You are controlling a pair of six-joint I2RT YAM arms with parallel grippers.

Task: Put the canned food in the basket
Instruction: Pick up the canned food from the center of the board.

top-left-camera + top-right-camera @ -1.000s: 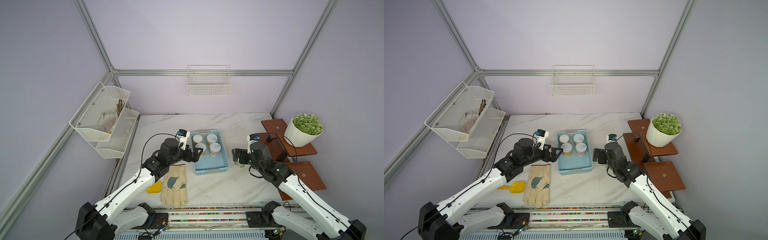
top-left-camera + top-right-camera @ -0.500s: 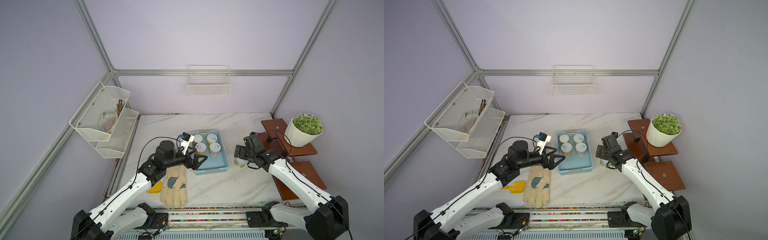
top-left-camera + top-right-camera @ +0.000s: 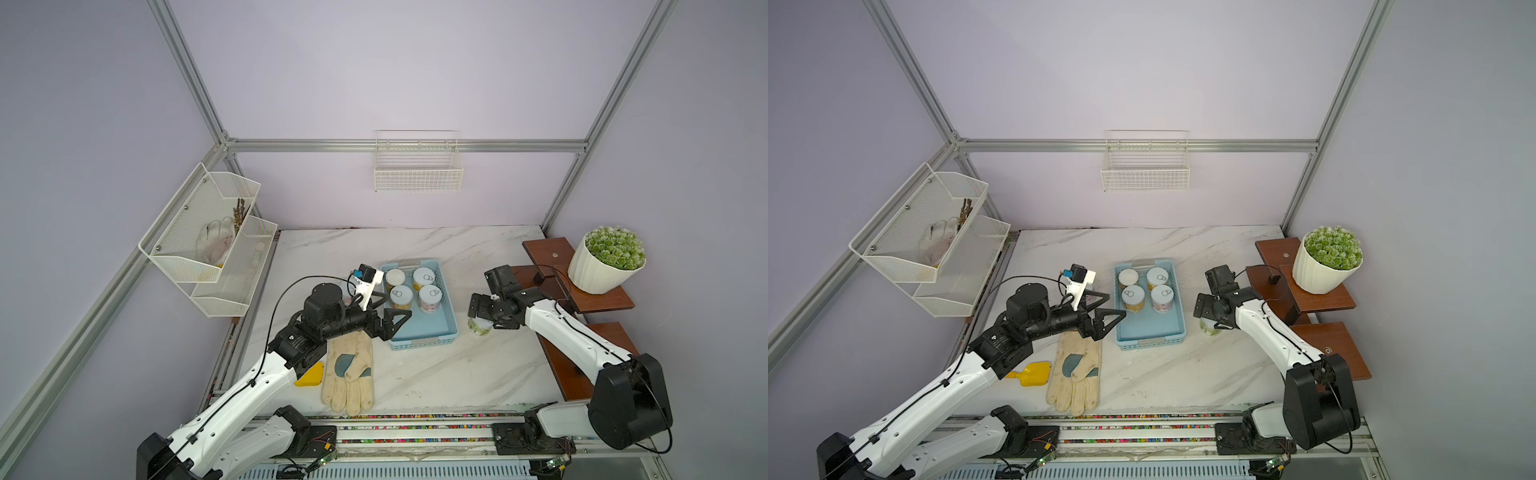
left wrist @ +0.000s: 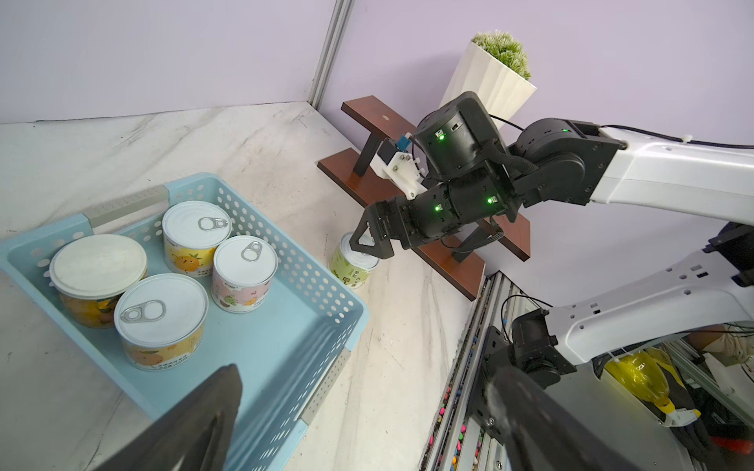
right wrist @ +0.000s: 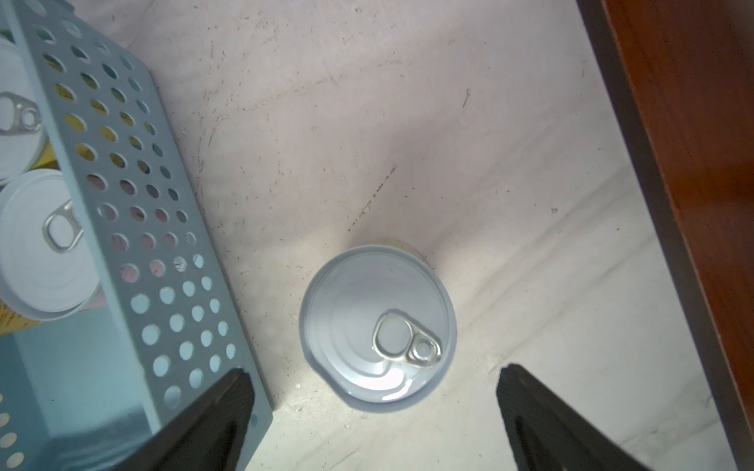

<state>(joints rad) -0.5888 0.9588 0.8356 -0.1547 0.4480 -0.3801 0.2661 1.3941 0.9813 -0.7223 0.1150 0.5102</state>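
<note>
Four tins (image 3: 401, 296) stand in the light blue basket (image 3: 424, 329). A green-label tin (image 3: 478, 327) sits on the table (image 3: 436, 374) just right of it, under the right gripper (image 4: 369, 249), jaws apart. The left gripper (image 3: 1117, 304) is empty, jaws apart; possibly another tin is hidden behind it.

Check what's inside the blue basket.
Four upright tins in the far half of the basket: a plain-lidded tin, two yellow pull-ring tins, a pink tin. Near half shows bare floor. The left gripper covers part of one side wall in a top view.
</note>
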